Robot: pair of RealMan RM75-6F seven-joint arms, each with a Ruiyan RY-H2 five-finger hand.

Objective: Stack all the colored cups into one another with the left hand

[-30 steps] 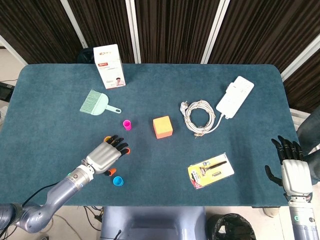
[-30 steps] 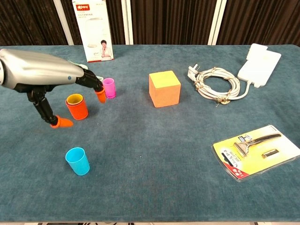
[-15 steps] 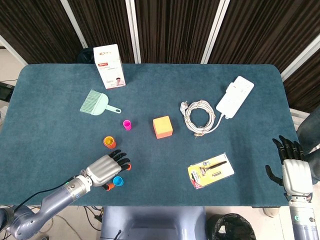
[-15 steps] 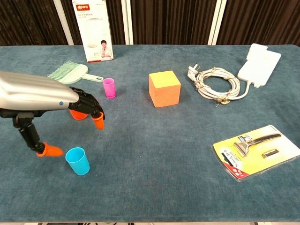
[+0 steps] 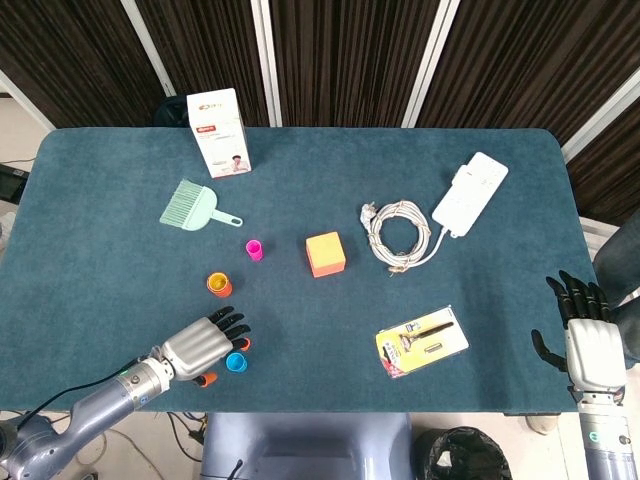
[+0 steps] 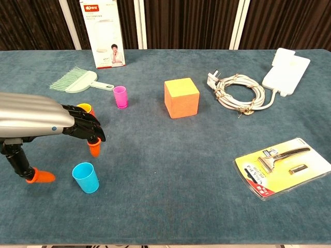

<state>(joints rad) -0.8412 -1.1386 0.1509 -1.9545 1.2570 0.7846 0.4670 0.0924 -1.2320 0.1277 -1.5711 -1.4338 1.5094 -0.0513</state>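
Note:
A blue cup (image 5: 236, 362) (image 6: 85, 177) stands upright near the table's front edge. An orange cup (image 5: 218, 285) with a yellow inside stands further back; in the chest view the orange cup (image 6: 86, 108) shows only as a rim behind my fingers. A pink cup (image 5: 255, 249) (image 6: 120, 96) stands beyond it. My left hand (image 5: 200, 345) (image 6: 46, 126) hovers just left of the blue cup, fingers spread and holding nothing, with its thumb tip low on the cloth. My right hand (image 5: 585, 335) is off the table's right front corner, fingers apart and empty.
An orange cube (image 5: 325, 254) (image 6: 181, 97) sits mid-table. A green brush (image 5: 195, 206) and a white box (image 5: 218, 132) are at the back left. A coiled cable (image 5: 398, 232), a white power strip (image 5: 470, 193) and a razor pack (image 5: 421, 341) lie to the right.
My left hand has drawn back from over the orange cup toward the front edge, ending beside the blue cup. The orange cup is uncovered. The right hand has hardly moved.

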